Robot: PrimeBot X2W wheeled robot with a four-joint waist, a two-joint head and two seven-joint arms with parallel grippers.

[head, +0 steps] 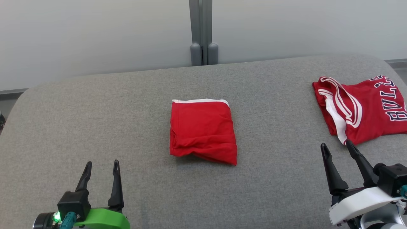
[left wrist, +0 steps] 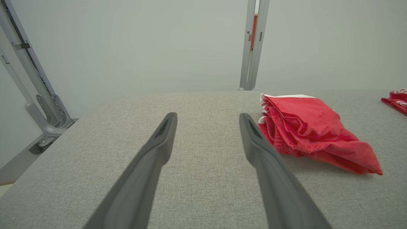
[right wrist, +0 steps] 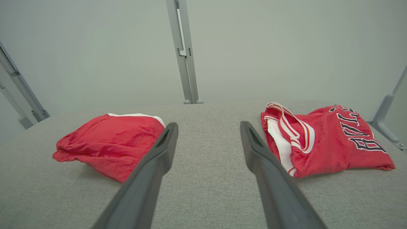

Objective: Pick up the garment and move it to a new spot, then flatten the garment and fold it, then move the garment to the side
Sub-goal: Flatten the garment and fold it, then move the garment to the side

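hovering left gripper (head: 102,162): wide apart, empty
right gripper (head: 336,143): wide apart, empty, beside jersey (head: 365,111)
garment (head: 203,130): folded, middle of table (head: 127,105)

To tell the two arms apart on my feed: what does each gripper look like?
The left gripper has two long, dark, tapered fingers on a black block, with a green cover, a lit green light and a teal plug. The right gripper has the same fingers and black block, but a white cover.
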